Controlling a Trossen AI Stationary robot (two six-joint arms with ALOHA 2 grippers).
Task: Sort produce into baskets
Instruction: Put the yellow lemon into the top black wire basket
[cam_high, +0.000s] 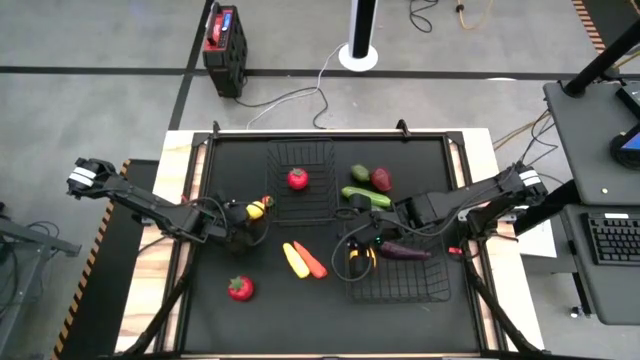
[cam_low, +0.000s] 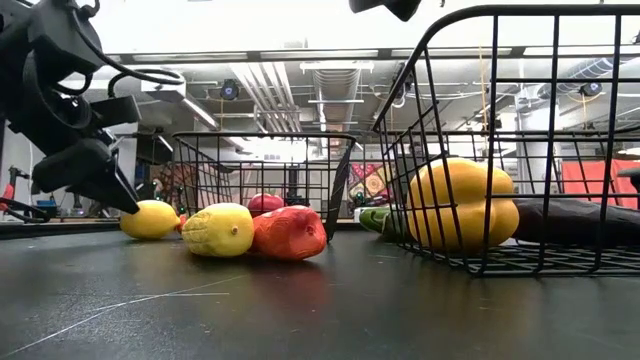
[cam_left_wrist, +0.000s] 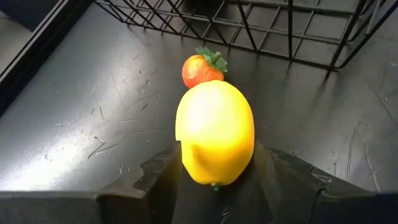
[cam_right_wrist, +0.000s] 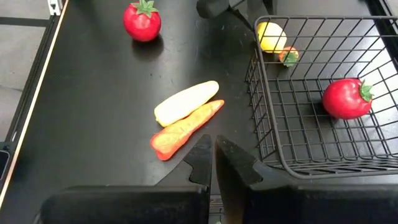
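Note:
My left gripper (cam_high: 247, 214) is at the table's left middle, shut on a yellow lemon (cam_left_wrist: 214, 127), next to the far wire basket (cam_high: 302, 180), which holds a red tomato (cam_high: 297, 179). A small orange-red fruit with a green top (cam_left_wrist: 202, 68) lies on the mat right beyond the lemon. My right gripper (cam_right_wrist: 214, 155) is shut and empty, raised over the near-right basket's (cam_high: 395, 270) far left corner. That basket holds a yellow pepper (cam_high: 358, 258) and a dark purple eggplant (cam_high: 405, 252). A yellow corn cob (cam_high: 294, 260) and an orange carrot (cam_high: 311, 261) lie side by side on the mat. My left gripper pinches the lemon's near end (cam_left_wrist: 211, 168) between its two fingers (cam_left_wrist: 158, 174), one on each side. The fingers slant down from the table's left and lie along the lemon. In the low view the lemon (cam_low: 150, 218) sits low, at the level of the mat.
A red tomato (cam_high: 240, 288) lies near the front left. A green cucumber (cam_high: 366, 197), another green piece (cam_high: 360, 173) and a dark red one (cam_high: 381, 179) lie right of the far basket. Bare mat shows at the front centre.

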